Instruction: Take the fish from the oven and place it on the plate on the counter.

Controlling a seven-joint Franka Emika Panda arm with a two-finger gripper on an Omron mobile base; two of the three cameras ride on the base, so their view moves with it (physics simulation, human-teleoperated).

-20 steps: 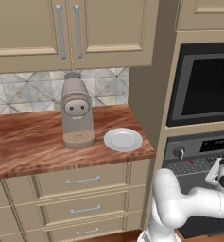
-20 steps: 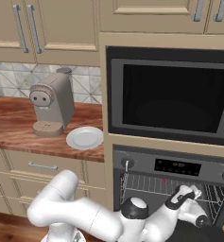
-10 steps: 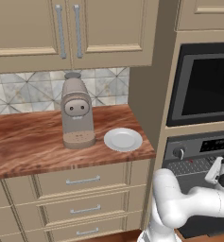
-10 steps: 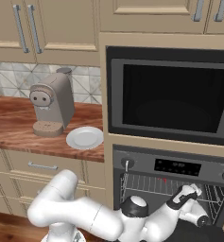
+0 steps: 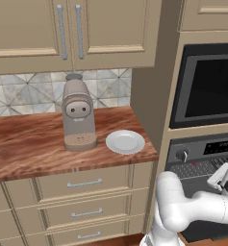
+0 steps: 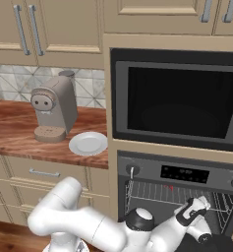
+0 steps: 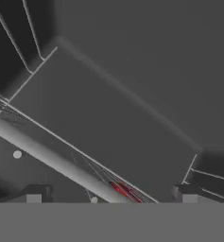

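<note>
Gripper (image 7: 108, 194) inside oven (image 6: 187, 197), jaws wide apart, nothing held; fish (image 7: 125, 191) lies on wire rack (image 7: 61, 142) still some way off from the fingertips; long axis apparently runs along the rack wires, though partly cut off; plate (image 5: 125, 141) waits on counter (image 5: 29, 144).

Glossy white arm (image 5: 192, 211) built of thick rounded tube links, swelling to bulbous shoulder and elbow housings. Smooth shells, free of cables and markings. Dark round cap with a pale centre set in one joint (image 6: 139, 219). Dark grey seams between links. White blocky hand (image 6: 190, 210) with black trim. Two small dark grey fingertips (image 7: 35, 193), squared, pale at the base.
</note>
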